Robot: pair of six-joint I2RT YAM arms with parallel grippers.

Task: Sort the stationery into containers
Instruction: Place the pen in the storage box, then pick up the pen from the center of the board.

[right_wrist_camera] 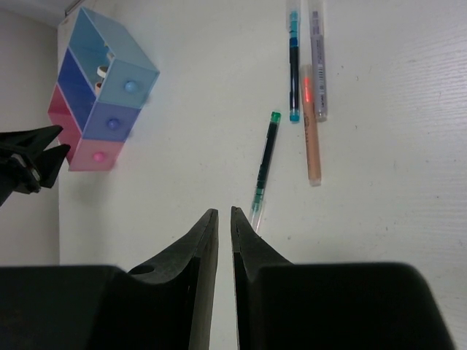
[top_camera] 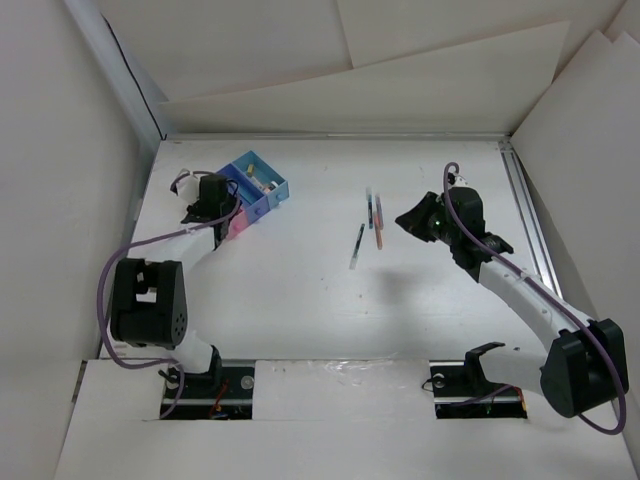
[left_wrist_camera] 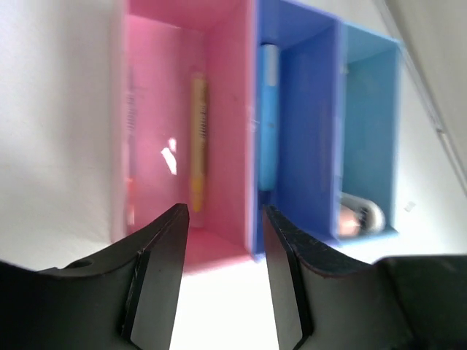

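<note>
The containers [top_camera: 256, 188] are a joined row of a pink, a blue and a light-blue bin [right_wrist_camera: 102, 95]. In the left wrist view an orange pen [left_wrist_camera: 197, 138] lies in the pink bin [left_wrist_camera: 226, 109]. A light-blue pen [left_wrist_camera: 268, 117] lies in the blue bin, and a whitish stubby piece [left_wrist_camera: 357, 215] in the light-blue one. My left gripper [left_wrist_camera: 225, 219] hangs open just before the pink bin with nothing between its fingers. Loose on the table lie a green-black pen [right_wrist_camera: 264, 164], a teal pen [right_wrist_camera: 293, 65], a grey pen [right_wrist_camera: 317, 62] and an orange pen [right_wrist_camera: 312, 131]. My right gripper [right_wrist_camera: 225, 211] hovers high above the table, right of the loose pens, its jaws a narrow slit apart and empty.
White walls close off the back and both sides [top_camera: 330, 110]. A metal rail [top_camera: 525, 210] runs along the table's right edge. The left arm's purple cable [top_camera: 130, 250] loops beside its elbow. The loose pens [top_camera: 372, 225] lie mid-table, left of the right gripper [top_camera: 415, 222].
</note>
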